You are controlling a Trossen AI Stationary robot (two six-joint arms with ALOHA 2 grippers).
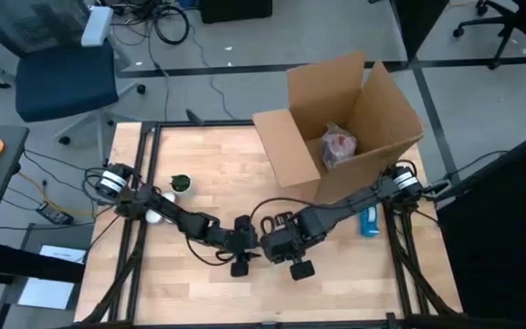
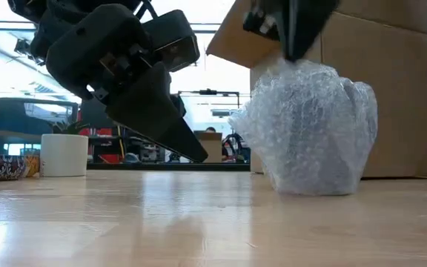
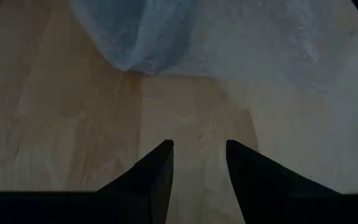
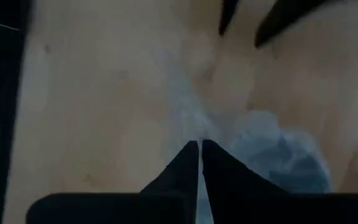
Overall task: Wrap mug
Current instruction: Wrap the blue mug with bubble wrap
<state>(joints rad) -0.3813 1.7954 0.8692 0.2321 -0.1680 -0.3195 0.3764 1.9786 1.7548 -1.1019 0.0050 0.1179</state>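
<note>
From above, both dark arms reach in to meet near the middle front of the wooden table (image 1: 217, 164). The left gripper (image 1: 242, 245) and the right gripper (image 1: 286, 247) sit close together there, and the bundle they work on is hidden under them. Behind them an open cardboard box (image 1: 341, 123) stands at the back right with a wrapped item (image 1: 339, 146) lying inside. A small green object (image 1: 181, 184) sits by the left arm, and a blue item (image 1: 370, 220) lies beside the right arm.

At table height, the bubble-wrapped mug (image 2: 310, 130) stands on the tabletop in front of the box (image 2: 376, 81), a lumpy clear bundle gathered at its top. The right gripper (image 2: 293, 37) comes down from above and pinches that gathered top. The left gripper (image 2: 176, 130) hangs tilted just beside the bundle, off the wood and apart from the wrap. Farther back a white cup (image 2: 64, 154) and a patterned bowl (image 2: 2, 165) stand at the table's edge.

Past the left wrist, the two fingers (image 3: 154, 171) stand a narrow way apart with nothing between them, and the bubble wrap (image 3: 185, 31) lies just ahead on the wood.

Past the right wrist, the fingers (image 4: 188, 165) are drawn nearly together, nipping a fold of the wrap (image 4: 272, 149), with the left arm's fingertips (image 4: 278, 18) showing beyond.
</note>
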